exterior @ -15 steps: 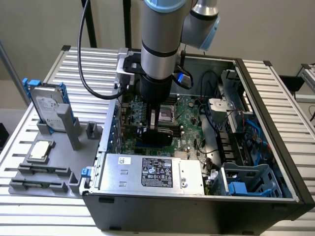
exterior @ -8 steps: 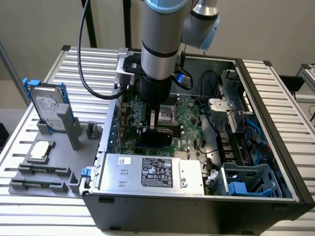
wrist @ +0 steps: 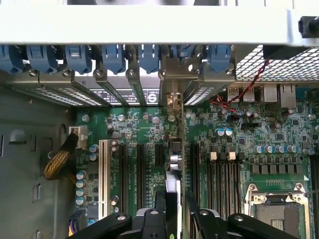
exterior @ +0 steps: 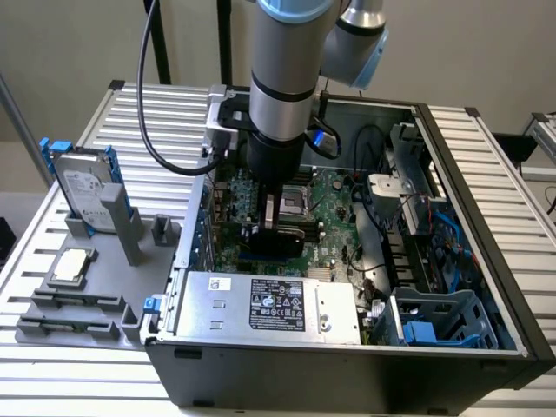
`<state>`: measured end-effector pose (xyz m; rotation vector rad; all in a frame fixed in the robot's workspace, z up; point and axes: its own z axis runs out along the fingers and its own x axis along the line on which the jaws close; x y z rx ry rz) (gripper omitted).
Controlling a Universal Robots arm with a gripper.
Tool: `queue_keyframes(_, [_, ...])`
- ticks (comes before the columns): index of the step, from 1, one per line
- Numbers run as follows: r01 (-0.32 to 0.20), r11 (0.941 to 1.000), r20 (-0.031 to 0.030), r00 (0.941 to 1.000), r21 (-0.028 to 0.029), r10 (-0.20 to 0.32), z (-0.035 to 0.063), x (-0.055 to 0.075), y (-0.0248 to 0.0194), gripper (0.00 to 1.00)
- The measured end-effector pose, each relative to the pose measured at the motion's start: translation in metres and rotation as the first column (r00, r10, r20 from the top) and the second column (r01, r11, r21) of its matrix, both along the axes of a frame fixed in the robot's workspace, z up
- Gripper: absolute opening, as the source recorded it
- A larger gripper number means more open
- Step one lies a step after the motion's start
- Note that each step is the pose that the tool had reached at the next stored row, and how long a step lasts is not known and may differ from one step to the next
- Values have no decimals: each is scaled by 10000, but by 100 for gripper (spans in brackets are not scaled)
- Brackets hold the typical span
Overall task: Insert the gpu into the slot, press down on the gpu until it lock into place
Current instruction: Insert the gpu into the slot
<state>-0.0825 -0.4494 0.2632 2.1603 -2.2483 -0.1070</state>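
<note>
The pincer (wrist: 175, 200) reaches down into the open computer case (exterior: 347, 382) and grips the gpu (wrist: 173, 169), with one finger (wrist: 160, 206) against each face of the card. The gpu stands on edge straight out from between the fingertips. Its metal bracket (wrist: 172, 92) at the far end meets the row of blue clips (wrist: 114, 57) along the case's rear wall. The card's lower edge seems to reach the green motherboard (wrist: 144, 124), but the card itself hides the contact. Black expansion slots (wrist: 141, 174) and a white one (wrist: 103, 174) run parallel just beside the pincer on one side, with memory strips (wrist: 219, 174) and the processor socket (wrist: 274, 209) on the other. In the exterior view a silver power supply (exterior: 261, 304) lies near the pincer, and a hard drive (exterior: 87, 187) stands well apart on the bench (exterior: 512, 174).
</note>
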Motion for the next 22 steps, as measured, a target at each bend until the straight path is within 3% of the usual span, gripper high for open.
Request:
queue_keyframes(13, [0, 10000, -10, 10000, -2, 0, -3, 3, 11, 26])
queue_keyframes(19, [-2, 10000, -134, 9999, -1, 2, -21, 3, 10, 26])
queue_keyframes(22, [-2, 10000, -167, 9999, 0, 2, -21, 5, 10, 26])
